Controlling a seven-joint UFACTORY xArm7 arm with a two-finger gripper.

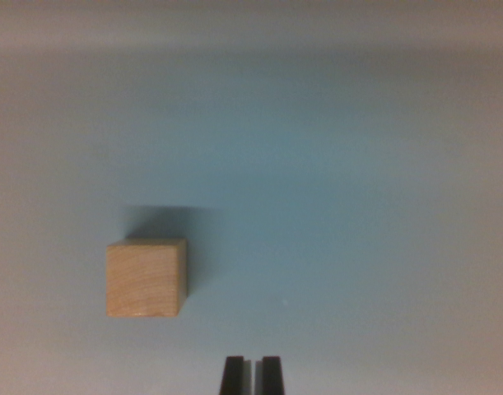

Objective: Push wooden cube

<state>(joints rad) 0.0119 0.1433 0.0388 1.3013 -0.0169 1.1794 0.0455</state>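
Note:
A light wooden cube (146, 279) rests on a pale blue-grey surface, left of centre in the wrist view. My gripper (253, 372) shows at the bottom edge as two dark fingertips pressed nearly together, shut on nothing. The cube lies up and toward the wrist view's left of the fingertips, apart from them with bare surface between.
The flat surface (358, 206) spreads all around the cube. A lighter band (251, 29) runs across the top of the view, like an edge or wall.

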